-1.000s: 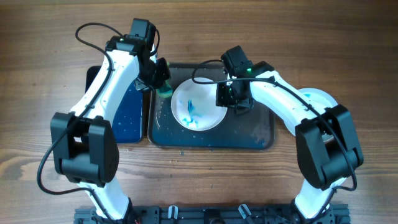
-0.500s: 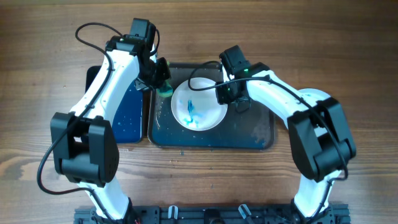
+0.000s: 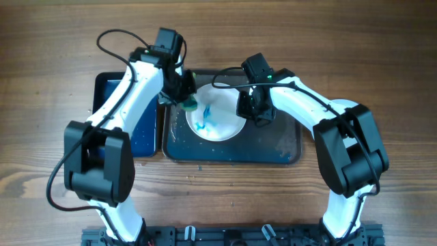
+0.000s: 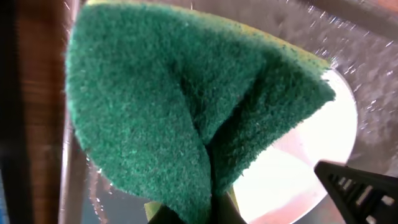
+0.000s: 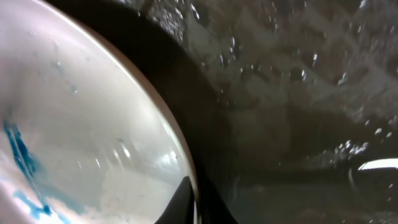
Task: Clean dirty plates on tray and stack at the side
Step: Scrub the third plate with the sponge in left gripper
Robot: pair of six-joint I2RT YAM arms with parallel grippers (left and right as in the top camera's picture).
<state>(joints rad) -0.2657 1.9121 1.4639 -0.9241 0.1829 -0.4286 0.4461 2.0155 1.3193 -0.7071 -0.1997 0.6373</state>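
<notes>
The dirty plate (image 3: 222, 126) lies in the left half of the tray (image 3: 276, 149). The left gripper (image 3: 184, 98), clenched on the green sponge (image 4: 186, 106), hovers at the plate's left rim, just beside the blue smears (image 3: 203, 123). The right gripper (image 3: 250, 111) pinches the opposite rim.

The left arm (image 3: 126, 96) and the right arm (image 3: 307, 109) look alike from here: smooth white shells along the links and chunky black housings at the joints. A thin black cable (image 3: 113, 37) loops loose by each wrist. A small green light (image 3: 272, 77) glows on the right wrist's black block. The left tool (image 3: 186, 101) is black, and its finger (image 4: 364, 186) carries a moulded grid. Both arms rise from a black rail (image 3: 225, 236).
</notes>
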